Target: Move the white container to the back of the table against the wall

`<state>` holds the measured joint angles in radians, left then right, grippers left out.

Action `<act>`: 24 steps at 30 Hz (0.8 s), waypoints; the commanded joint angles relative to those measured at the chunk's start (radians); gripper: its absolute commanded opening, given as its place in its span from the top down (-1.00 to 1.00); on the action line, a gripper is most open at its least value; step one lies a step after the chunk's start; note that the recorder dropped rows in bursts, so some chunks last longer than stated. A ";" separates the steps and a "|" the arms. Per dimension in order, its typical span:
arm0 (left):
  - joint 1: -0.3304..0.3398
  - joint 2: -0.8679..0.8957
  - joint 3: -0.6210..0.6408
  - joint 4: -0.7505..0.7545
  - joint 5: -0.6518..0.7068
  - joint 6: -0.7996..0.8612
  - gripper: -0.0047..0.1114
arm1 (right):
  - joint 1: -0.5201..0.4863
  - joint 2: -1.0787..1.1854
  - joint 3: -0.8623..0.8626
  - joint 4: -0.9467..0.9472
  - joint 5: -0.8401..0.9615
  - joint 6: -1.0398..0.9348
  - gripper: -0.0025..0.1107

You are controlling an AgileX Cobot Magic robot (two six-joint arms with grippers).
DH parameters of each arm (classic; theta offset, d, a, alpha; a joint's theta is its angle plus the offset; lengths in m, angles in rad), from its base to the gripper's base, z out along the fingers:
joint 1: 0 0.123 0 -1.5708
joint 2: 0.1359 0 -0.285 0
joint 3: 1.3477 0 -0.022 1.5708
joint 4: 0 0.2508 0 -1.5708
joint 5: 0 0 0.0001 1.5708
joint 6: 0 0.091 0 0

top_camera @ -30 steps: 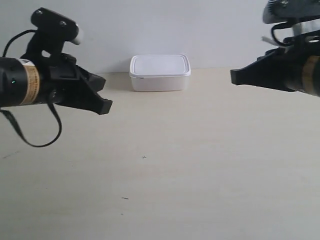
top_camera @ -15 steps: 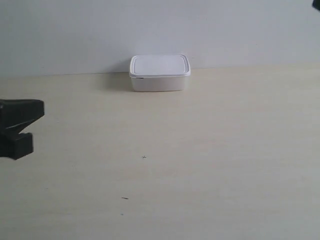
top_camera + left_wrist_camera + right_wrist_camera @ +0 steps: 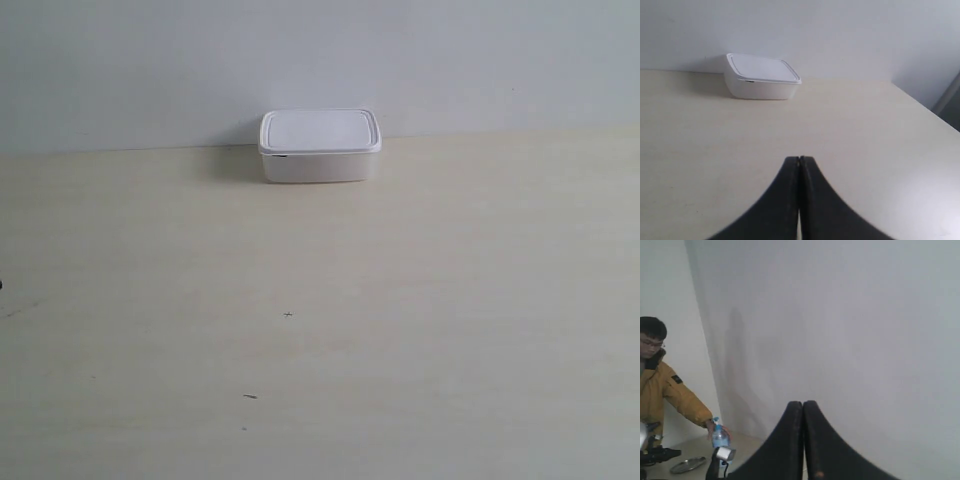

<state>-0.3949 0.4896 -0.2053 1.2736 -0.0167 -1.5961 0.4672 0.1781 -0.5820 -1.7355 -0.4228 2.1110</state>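
Observation:
The white container [image 3: 320, 146] stands with its lid on at the far edge of the pale beige table [image 3: 400, 300], its back against the grey-white wall [image 3: 320, 60]. The left wrist view shows the white container [image 3: 761, 77] too, well beyond my left gripper [image 3: 799, 160], whose black jaws are pressed together with nothing between them. My right gripper [image 3: 803, 404] is shut and empty as well, raised and facing the wall [image 3: 855, 330]. Neither arm shows in the exterior view.
A few tiny dark specks [image 3: 288, 315] mark the table. The table's side edge [image 3: 925, 107] shows in the left wrist view. In the right wrist view a person in a yellow jacket [image 3: 662, 390] holds a water bottle [image 3: 719, 436] by another table with a metal dish [image 3: 686, 464].
Both arms have drawn back out of the exterior view, one leaving at its left edge, the other at its right. The white container has not moved.

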 commanded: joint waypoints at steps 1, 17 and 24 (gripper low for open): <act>-0.006 -0.058 0.053 -0.006 -0.046 -0.038 0.92 | -0.002 -0.096 0.061 -0.009 -0.033 0.005 0.96; -0.004 -0.107 0.205 -0.001 -0.078 -0.105 0.92 | -0.004 -0.178 0.417 0.097 0.075 0.005 0.96; -0.004 -0.107 0.205 0.043 -0.090 0.007 0.92 | -0.004 -0.178 0.582 0.186 0.440 -0.010 0.96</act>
<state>-0.3949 0.3874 -0.0037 1.3051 -0.0955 -1.6464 0.4672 0.0048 -0.0134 -1.5613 -0.0877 2.1126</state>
